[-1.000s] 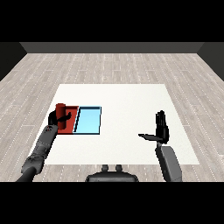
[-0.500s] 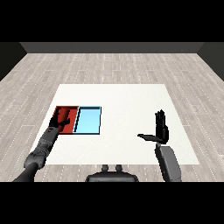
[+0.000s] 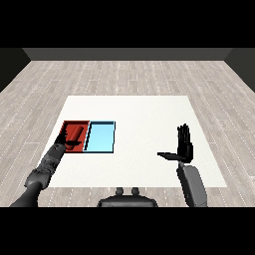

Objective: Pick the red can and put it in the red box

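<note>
My left hand (image 3: 67,142) has let go of the red can (image 3: 75,133), which now lies on its side in the red tray (image 3: 66,127).

One head view (looking down, forward) across the table (image 3: 144,107).

**Arm and hand pose**

Left grey forearm (image 3: 46,168) stretched forward and slightly inward from lower left corner; left black hand (image 3: 66,143) low, fingers relaxed, holding nothing visible. Right grey forearm (image 3: 190,185) raised near-vertical at lower right; right black hand (image 3: 183,145) upright, fingers straight and pointing up, thumb stuck out sideways toward centre.
</note>
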